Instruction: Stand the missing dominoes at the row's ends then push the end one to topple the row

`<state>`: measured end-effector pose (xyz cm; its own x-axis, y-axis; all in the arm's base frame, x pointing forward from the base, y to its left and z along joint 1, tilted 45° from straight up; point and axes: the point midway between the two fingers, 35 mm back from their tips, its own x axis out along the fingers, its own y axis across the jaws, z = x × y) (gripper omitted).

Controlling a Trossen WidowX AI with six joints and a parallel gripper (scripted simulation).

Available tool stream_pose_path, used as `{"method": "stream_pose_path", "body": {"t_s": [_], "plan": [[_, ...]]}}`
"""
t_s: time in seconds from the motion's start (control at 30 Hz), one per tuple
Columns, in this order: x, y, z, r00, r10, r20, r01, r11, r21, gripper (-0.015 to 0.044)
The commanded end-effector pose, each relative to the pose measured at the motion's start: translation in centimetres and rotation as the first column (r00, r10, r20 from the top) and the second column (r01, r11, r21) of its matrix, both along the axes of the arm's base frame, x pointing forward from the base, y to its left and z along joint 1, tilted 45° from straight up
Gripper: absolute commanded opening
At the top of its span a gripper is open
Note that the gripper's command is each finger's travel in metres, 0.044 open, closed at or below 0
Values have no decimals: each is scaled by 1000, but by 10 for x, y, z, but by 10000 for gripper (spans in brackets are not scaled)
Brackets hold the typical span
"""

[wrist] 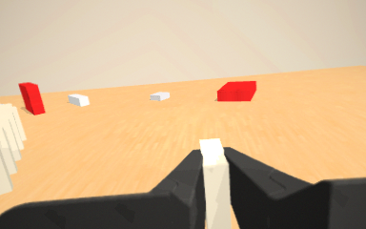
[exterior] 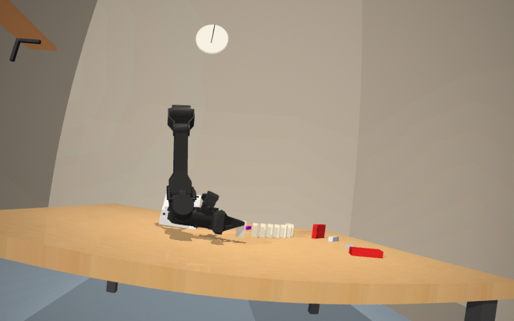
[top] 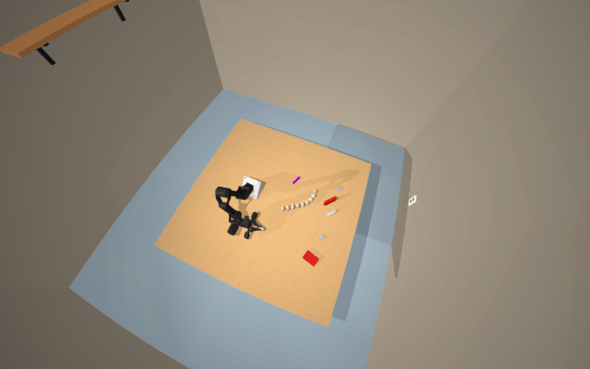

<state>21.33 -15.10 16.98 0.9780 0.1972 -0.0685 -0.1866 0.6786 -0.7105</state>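
Observation:
A curved row of several cream dominoes [top: 297,205] [exterior: 270,231] [wrist: 8,148] stands upright on the table. My gripper [top: 261,228] [exterior: 243,224] [wrist: 211,157] is low and roughly level, shut on a separate cream domino [exterior: 239,231] [wrist: 217,196]. That domino is about upright, with its lower end close to the table. Whether it touches the table I cannot tell. In the top view it is off the left end of the row, lower in the picture and apart from the row. The fingers hide part of it.
A red upright block [top: 329,200] [exterior: 318,231] [wrist: 32,98], a pale bar [top: 331,213] [exterior: 332,239] [wrist: 78,99], small grey blocks [top: 321,237] [top: 339,188] and a flat red box [top: 310,257] [exterior: 365,252] [wrist: 235,92] lie beyond. A purple bar [top: 296,179] [exterior: 247,227] lies behind the row.

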Motion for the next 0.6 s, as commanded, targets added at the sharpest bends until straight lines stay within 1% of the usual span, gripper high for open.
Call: {"method": "stream_pose_path", "body": {"t_s": [0.0, 0.43, 0.57], "plan": [[1, -4, -8, 1000, 4, 2, -4, 1000, -2, 28], [2, -6, -11, 1000, 4, 2, -4, 1000, -1, 28], [2, -6, -11, 1000, 4, 2, -4, 1000, -1, 133]]}}
